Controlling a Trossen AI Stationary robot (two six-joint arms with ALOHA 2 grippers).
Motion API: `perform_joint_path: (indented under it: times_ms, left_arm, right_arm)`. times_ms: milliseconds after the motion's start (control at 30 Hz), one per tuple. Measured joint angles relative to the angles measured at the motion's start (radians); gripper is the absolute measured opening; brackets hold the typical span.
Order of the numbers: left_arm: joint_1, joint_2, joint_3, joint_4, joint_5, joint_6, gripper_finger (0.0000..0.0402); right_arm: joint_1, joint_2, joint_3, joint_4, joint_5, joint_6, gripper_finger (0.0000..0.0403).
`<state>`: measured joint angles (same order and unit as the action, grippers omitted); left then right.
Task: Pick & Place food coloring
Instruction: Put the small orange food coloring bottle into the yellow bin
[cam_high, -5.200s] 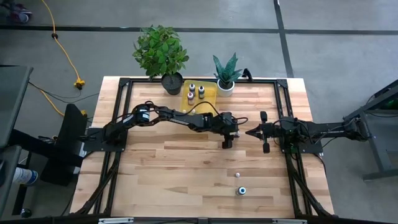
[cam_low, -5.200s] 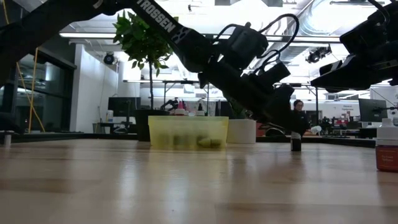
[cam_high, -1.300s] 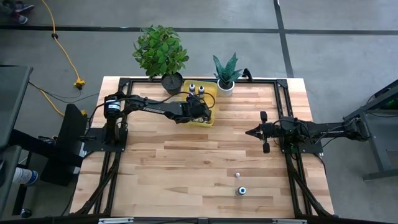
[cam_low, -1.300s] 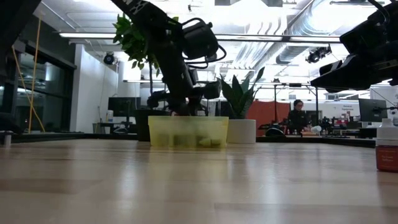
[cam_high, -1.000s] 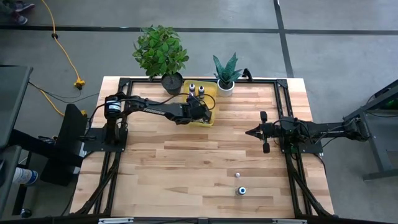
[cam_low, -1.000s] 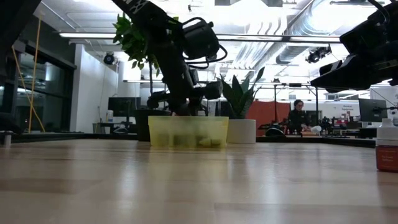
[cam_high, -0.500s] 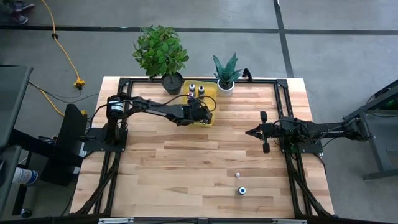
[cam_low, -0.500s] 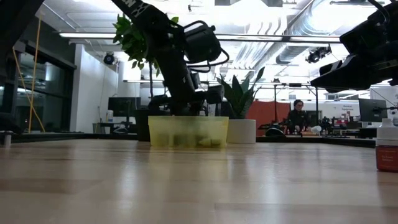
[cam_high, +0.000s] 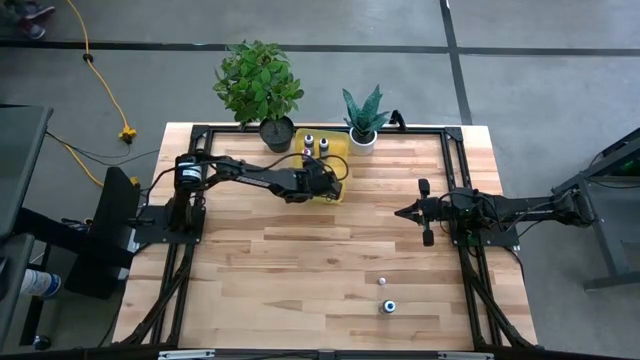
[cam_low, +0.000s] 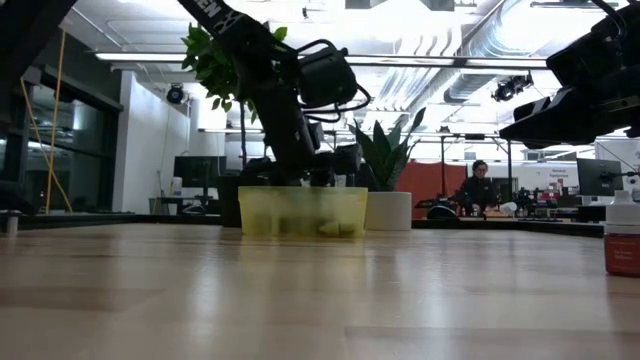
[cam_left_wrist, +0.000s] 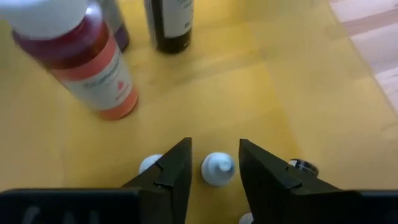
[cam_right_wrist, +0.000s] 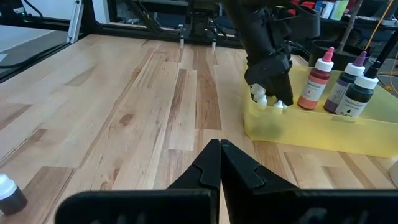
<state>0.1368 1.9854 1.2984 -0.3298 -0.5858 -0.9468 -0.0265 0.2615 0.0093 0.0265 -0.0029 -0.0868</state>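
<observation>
Little bottle between the left gripper's fingers, inside the yellow bin

The left gripper (cam_left_wrist: 214, 165) reaches down into the yellow bin (cam_high: 338, 152) at the table's 12 o'clock edge; its fingers (cam_left_wrist: 176, 167) stand a little apart, with a small white-capped bottle (cam_left_wrist: 217, 168) in the gap, touching neither (more caps lie beside it). A red bottle (cam_left_wrist: 78, 59) stands at 11 o'clock from it. The right gripper (cam_high: 402, 212) waits at the table's 3 o'clock side, fingers together, holding nothing. Two small bottles (cam_high: 384, 294) stand on the wooden table (cam_high: 300, 290) near 5 o'clock.

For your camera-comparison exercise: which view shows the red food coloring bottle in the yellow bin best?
The left wrist view: the red bottle looks large there. The right wrist view shows it small; in the high and low views it cannot be picked out.
</observation>
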Motion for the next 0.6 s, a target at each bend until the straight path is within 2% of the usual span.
perform_joint_path:
  times_ms: [267, 433, 500, 600]
  left_arm:
    - [0.0, -0.018, 0.023, 0.042, -0.001, 0.15, 0.0167]
    - [0.0, -0.074, 0.076, 0.055, 0.019, 0.311, 0.0174]
    - [0.0, -0.11, 0.084, 0.045, 0.041, 0.382, 0.0174]
    - [0.001, -0.154, 0.097, 0.09, 0.142, 0.552, 0.0175]
  right_arm:
    - [0.0, 0.0, 0.0, 0.0, 0.0, 0.0, 0.0]
    - [0.0, 0.0, 0.0, 0.0, 0.0, 0.0, 0.0]
    - [0.0, 0.0, 0.0, 0.0, 0.0, 0.0, 0.0]
    - [0.0, 0.001, 0.0, 0.001, 0.0, 0.0, 0.0]
